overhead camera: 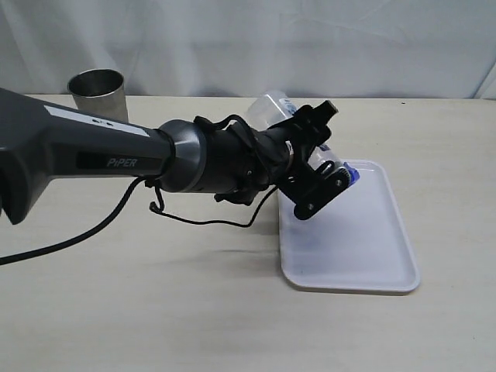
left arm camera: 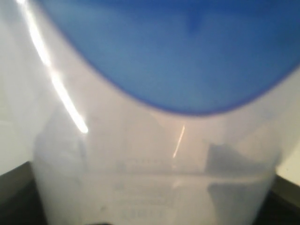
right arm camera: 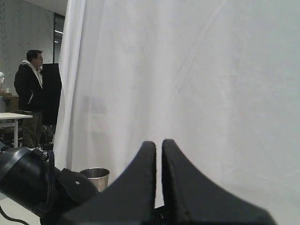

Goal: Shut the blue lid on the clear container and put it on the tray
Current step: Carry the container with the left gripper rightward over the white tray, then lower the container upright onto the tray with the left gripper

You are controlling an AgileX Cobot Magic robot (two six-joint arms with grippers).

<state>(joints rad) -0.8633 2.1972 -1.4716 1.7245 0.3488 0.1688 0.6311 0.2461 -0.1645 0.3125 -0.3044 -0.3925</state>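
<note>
A white curtain [overhead camera: 310,46] backs the pale beige worktop [overhead camera: 155,310], with a shiny steel cup [overhead camera: 98,93] at eleven o'clock and the flat white rectangular tray [overhead camera: 364,248] at four o'clock. The left end effector [overhead camera: 319,155] is clamped around the tall translucent plastic container [overhead camera: 267,108], tilted over the tray's eleven o'clock corner, with the rounded blue plastic lid [overhead camera: 353,174] on its mouth. The right end effector [right arm camera: 158,178] is pressed together, empty. Capping looks done, though whether the flaps are latched cannot be told, and setting the container down is left.
</note>
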